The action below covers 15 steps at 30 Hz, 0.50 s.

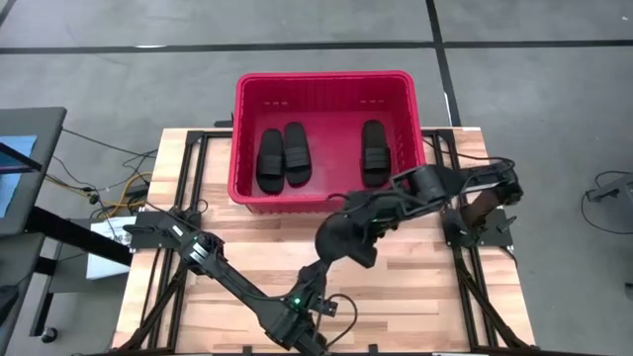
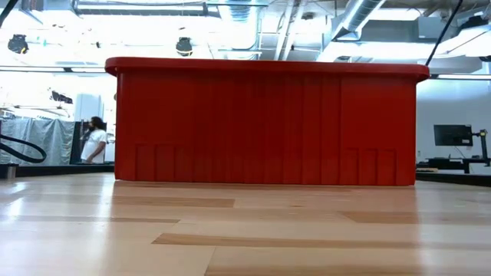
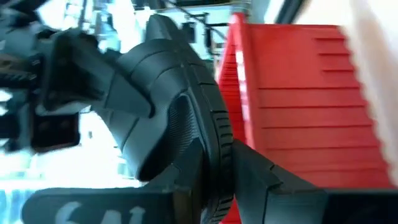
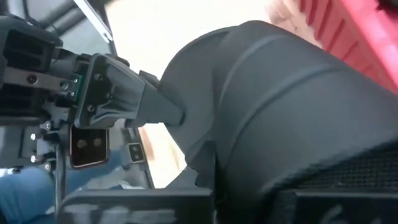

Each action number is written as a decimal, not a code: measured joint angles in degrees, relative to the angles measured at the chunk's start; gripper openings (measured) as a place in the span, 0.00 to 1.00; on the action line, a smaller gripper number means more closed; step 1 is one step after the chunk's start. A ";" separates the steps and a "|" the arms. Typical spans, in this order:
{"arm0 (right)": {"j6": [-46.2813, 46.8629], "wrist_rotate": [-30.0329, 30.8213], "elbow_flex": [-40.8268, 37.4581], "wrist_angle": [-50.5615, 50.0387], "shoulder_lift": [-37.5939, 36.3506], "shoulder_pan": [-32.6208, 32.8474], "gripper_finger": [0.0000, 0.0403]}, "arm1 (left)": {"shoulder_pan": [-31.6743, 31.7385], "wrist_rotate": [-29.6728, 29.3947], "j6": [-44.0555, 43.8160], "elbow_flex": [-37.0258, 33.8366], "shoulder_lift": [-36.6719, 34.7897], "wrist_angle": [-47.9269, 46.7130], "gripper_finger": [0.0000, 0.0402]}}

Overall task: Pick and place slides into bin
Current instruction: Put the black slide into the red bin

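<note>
The red bin [image 1: 239, 138] stands at the table's far middle and fills the low view [image 2: 265, 126]. Three black slides lie flat on its floor: two side by side at the left [image 1: 270, 158] [image 1: 298, 153], one at the right [image 1: 374, 151]. A fourth black slide [image 1: 341, 237] is in the air in front of the bin's near wall. Both grippers touch it: my left gripper [image 1: 329, 259] from the near side, my right gripper [image 1: 364, 225] from the right. The low view does not show this slide. My left gripper pinches the slide's sole edge [image 3: 214, 177] between its two fingers [image 3: 280, 190], which reach up from the table's near side. The slide stands on edge, clear of the table. My right gripper is shut against the slide. The slide's body [image 4: 280, 112] fills the view and hides the place of contact. In the left wrist view its finger [image 3: 118, 93] lies on the strap side [image 3: 155, 81].
The bin's near wall [image 1: 287, 203] is close behind the held slide. Bare wooden table [image 1: 415, 297] lies in front and to both sides. Black frame rails [image 1: 183, 198] run along the table's left and right. A person [image 2: 93, 140] stands far off in the room.
</note>
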 joint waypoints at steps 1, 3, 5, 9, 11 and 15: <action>0.07 0.28 -0.02 0.04 -0.71 0.00 0.01 | -0.05 -0.73 -0.02 0.00 -0.29 0.01 0.14; 0.60 1.32 -0.04 0.04 -2.12 0.00 0.00 | -0.08 -1.25 -0.80 0.04 -1.19 0.03 0.14; 1.03 2.37 -0.07 -0.05 -3.22 0.00 0.00 | -0.04 -0.59 -2.03 0.04 -2.54 0.22 0.14; 1.04 3.98 -0.07 0.06 -5.01 0.59 0.00 | -0.04 0.73 -2.99 0.03 -5.34 1.36 0.14; 0.87 4.70 -0.07 -0.06 -5.69 0.66 0.00 | -0.04 1.82 -2.76 0.02 -6.77 3.79 0.14; -0.02 5.52 -0.05 -0.80 -7.23 0.32 0.00 | -0.03 4.22 -0.63 -0.02 -9.55 8.10 0.15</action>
